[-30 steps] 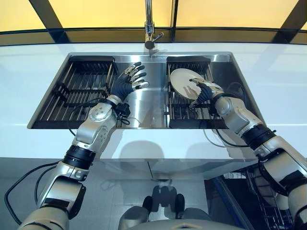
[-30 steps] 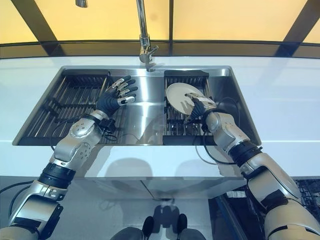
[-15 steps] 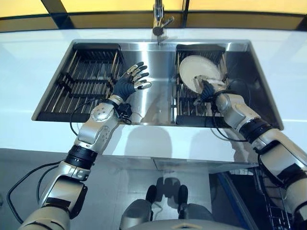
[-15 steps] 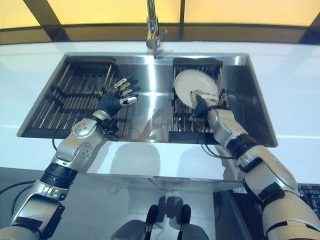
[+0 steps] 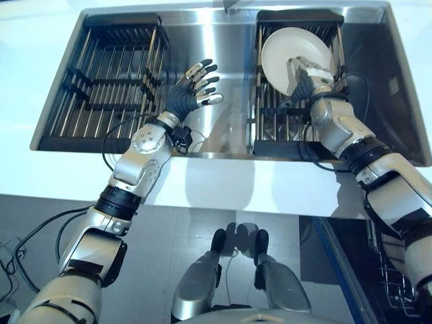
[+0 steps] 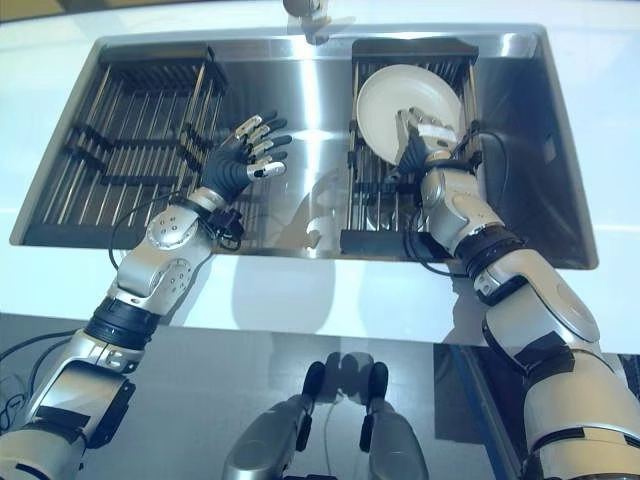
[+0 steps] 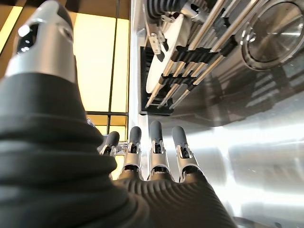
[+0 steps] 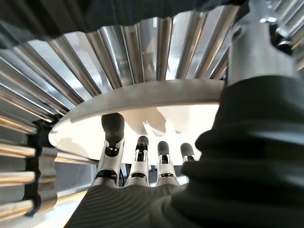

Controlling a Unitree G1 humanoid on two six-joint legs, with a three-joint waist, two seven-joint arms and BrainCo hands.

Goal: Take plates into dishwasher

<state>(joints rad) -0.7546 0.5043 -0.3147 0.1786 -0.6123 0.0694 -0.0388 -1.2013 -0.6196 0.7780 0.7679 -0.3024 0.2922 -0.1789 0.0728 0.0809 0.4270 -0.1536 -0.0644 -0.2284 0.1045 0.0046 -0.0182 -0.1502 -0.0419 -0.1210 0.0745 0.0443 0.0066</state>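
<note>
Steel sink [image 5: 229, 128] holding two racks [image 5: 111, 81] (dark-framed)

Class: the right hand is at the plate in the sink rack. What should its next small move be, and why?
Probably curl the right hand round the plate rim before lifting. The plate leans in the right rack, and the fingers lie straight against its face, so nothing grips it yet. The left hand hovers open over the sink, idle.

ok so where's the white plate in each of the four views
Left eye view: plate upper right, standing in the right rack, right hand on it.
Right eye view: upper middle-right, same rack.
Left wrist view: pale edge between the rack bars.
Right wrist view: fills the middle, past the fingers.
Shared landmark: the right rack.
</note>
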